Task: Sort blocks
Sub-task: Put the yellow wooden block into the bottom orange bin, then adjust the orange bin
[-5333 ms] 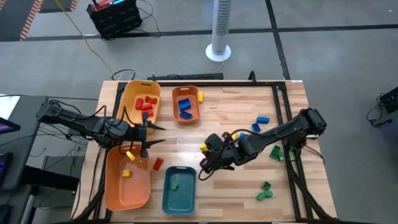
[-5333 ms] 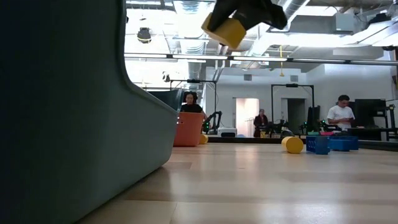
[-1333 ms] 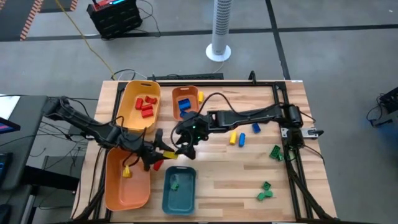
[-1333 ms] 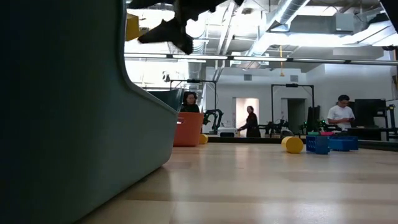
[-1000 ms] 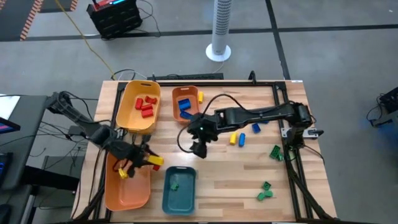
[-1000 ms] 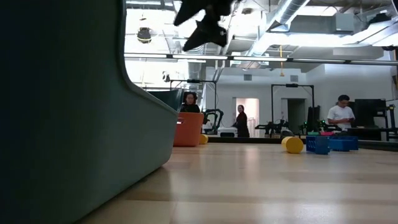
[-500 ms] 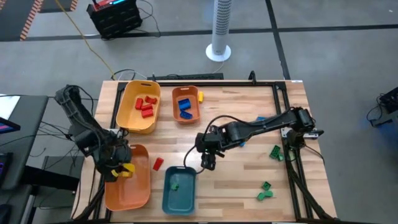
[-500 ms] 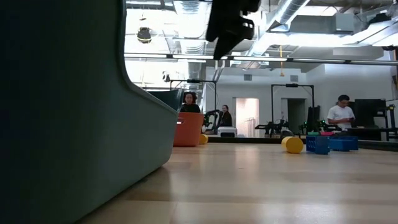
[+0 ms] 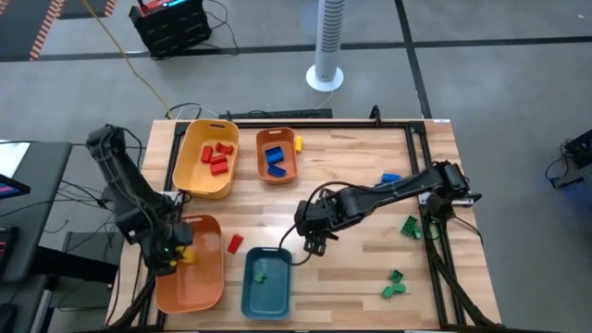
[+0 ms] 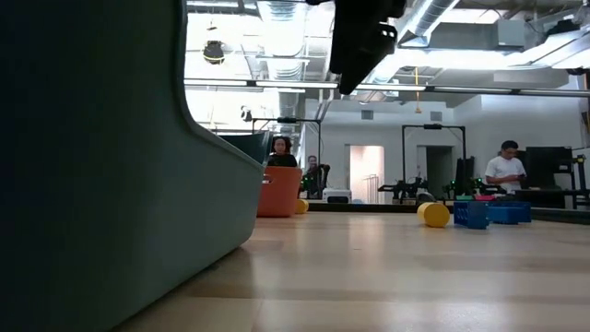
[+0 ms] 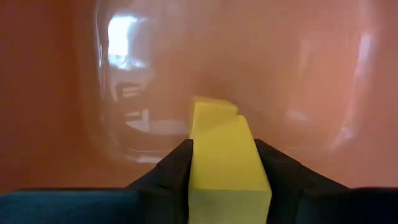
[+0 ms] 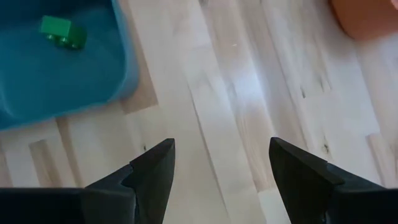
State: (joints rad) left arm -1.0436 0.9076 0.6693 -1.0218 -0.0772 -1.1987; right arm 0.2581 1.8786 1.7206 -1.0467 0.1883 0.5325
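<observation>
My left gripper (image 9: pixel 176 254) hangs over the big orange tray (image 9: pixel 199 287) at the table's near left, shut on a yellow block (image 11: pixel 225 162). A red block (image 9: pixel 234 243) lies on the table between that tray and the teal tray (image 9: pixel 266 287), which holds a green block (image 12: pixel 61 31). My right gripper (image 12: pixel 222 144) stands open above bare table off the teal tray's far right corner (image 9: pixel 314 242), with nothing between its fingers. In the low view it shows at the top (image 10: pixel 359 46). My left gripper pinches the yellow block by two opposite sides (image 11: pixel 198 168) between its two fingers. The fingers come from above, pointing steeply down. The block sits between the fingertips and sticks out past them, above the orange tray's floor (image 11: pixel 311 74).
At the far left, a yellow tray (image 9: pixel 194 176) holds red blocks and a small orange tray (image 9: pixel 287 171) holds blue ones, with a yellow block (image 9: pixel 298 143) beside it. Green blocks (image 9: pixel 410 226) (image 9: pixel 394 283) and a blue block (image 9: pixel 390 178) lie at the right.
My left gripper has carried the yellow block from over the table near the red block toward the left edge, over the big orange tray, sinking and rolling its wrist. My right gripper, still open, has gone toward the near edge, to the teal tray's far right corner.
</observation>
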